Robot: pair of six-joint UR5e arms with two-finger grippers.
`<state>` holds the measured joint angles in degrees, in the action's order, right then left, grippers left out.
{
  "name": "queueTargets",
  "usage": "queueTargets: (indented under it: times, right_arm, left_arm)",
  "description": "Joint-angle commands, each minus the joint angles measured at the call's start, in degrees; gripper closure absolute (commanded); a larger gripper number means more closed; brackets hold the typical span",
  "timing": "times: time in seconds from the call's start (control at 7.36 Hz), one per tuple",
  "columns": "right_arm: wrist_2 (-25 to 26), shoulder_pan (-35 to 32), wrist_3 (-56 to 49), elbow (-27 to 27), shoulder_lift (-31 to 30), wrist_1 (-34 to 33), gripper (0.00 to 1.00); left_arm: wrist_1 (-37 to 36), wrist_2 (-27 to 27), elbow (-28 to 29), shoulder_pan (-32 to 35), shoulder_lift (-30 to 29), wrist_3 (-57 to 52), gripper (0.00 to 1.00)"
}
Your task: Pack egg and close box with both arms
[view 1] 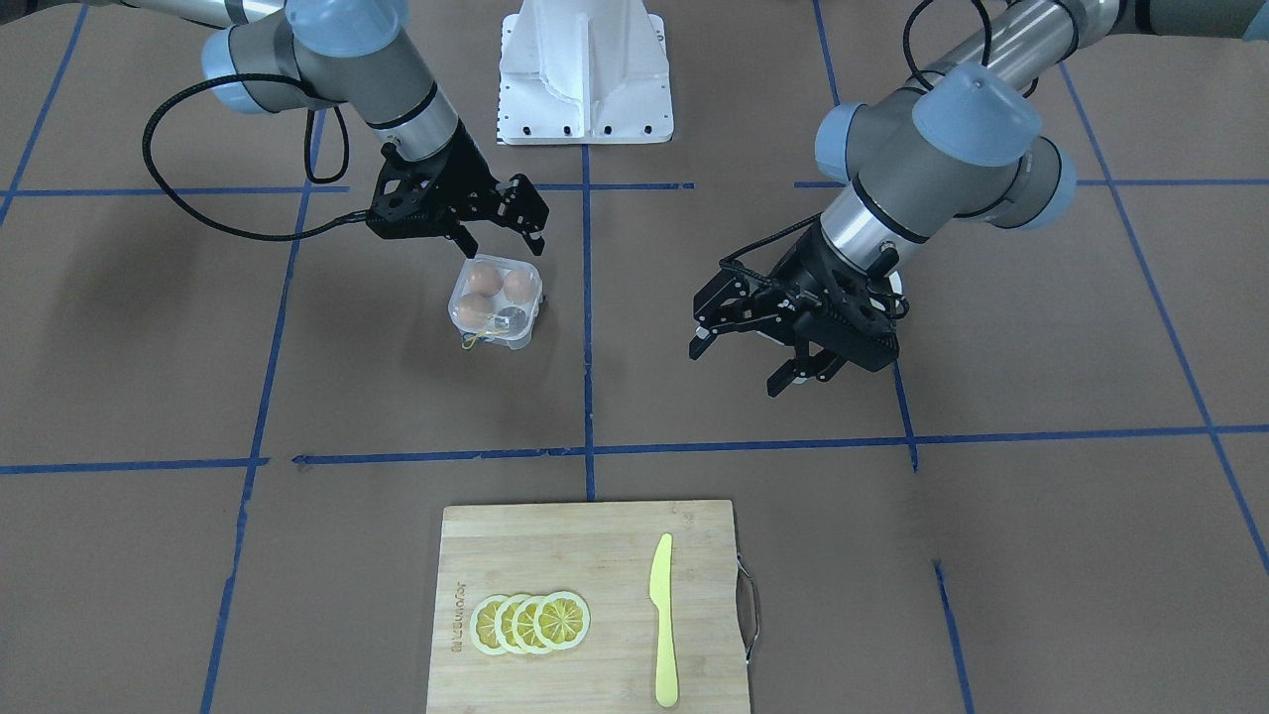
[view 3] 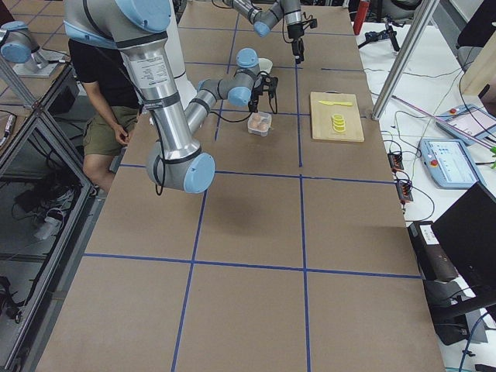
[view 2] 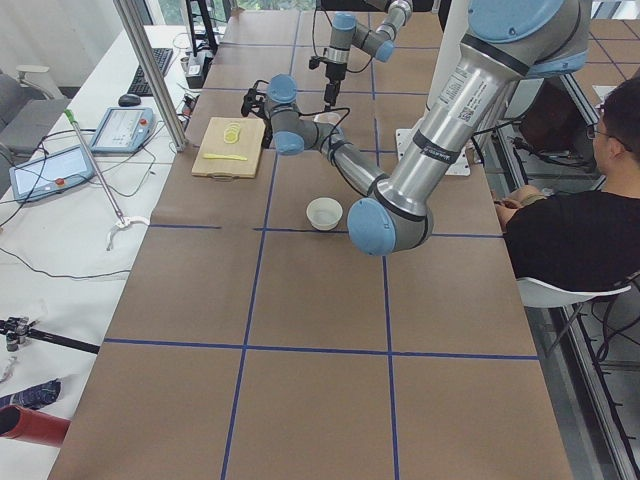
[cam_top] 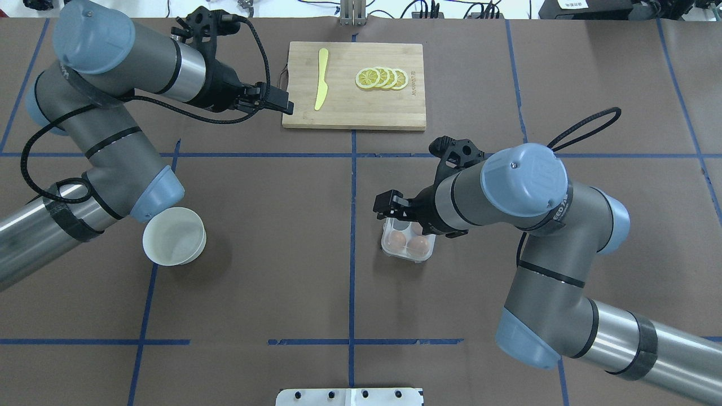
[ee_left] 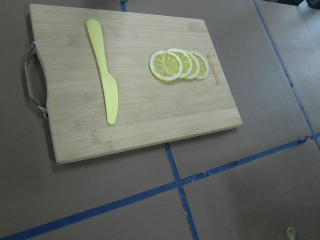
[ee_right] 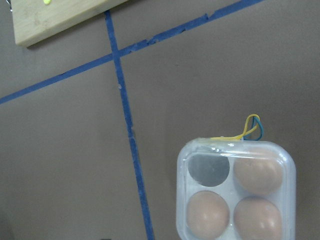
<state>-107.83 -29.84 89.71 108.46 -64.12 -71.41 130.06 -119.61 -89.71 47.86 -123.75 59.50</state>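
Observation:
The clear box [view 1: 496, 300] stands on the brown table with three orange-brown eggs [view 1: 485, 279] in its cells; one cell [ee_right: 207, 169] is empty. Its lid seems to lie flat over the cells, and coloured rubber bands [ee_right: 252, 127] stick out at one edge. The box also shows in the overhead view [cam_top: 407, 243] and the right wrist view [ee_right: 235, 200]. My right gripper [view 1: 499, 238] hangs open and empty just above the box's robot-side edge. My left gripper [view 1: 742, 362] is open and empty, well away from the box, above the table near the cutting board [cam_top: 361, 107].
The bamboo cutting board [view 1: 555, 555] carries a yellow knife [view 1: 662, 625] and several lemon slices [view 1: 530, 623]. A round white bowl [cam_top: 174, 235] stands by my left arm's wrist. The white base pedestal [view 1: 585, 79] is at the robot's side.

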Motion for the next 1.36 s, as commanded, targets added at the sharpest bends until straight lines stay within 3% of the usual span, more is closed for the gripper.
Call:
queueTargets:
  times: [0.0,0.27,0.54,0.68,0.95,1.09,1.22]
  right_arm:
    - [-4.03,-5.46,-0.41,1.04,0.57,-1.1,0.03]
    - [-14.12,-16.08,-7.99,1.31,-5.63,-0.75,0.0]
    - [-20.55,-28.89,-32.11,0.44,-16.43,-1.26,0.0]
    - [-23.97,-36.88,-43.54,-2.53,-19.79,-1.62,0.0]
    - [-27.68,-49.47,-66.48,-15.32,-20.35,-1.71,0.0]
    - [-27.87,-53.79,-76.69,-22.17,-19.48,-1.8,0.0]
    - [-28.13,-56.44,-80.36,-25.29,-18.34,-3.36,0.0]
  left_arm:
    - [-0.07,-0.01,-1.07,1.61,1.57,-0.61,0.0]
    - [-0.07,0.08,-4.15,5.12,10.33,-12.33,0.0]
    - [-0.15,0.08,-3.98,11.52,18.42,-28.56,0.0]
    - [-1.37,0.08,-3.64,15.99,22.2,-37.96,0.0]
    - [-13.79,-0.79,-3.46,25.82,23.73,-56.42,0.0]
    - [-23.09,-3.76,-3.37,32.32,23.64,-65.74,0.0]
    - [-30.66,-6.83,-3.19,36.12,23.64,-70.88,0.0]
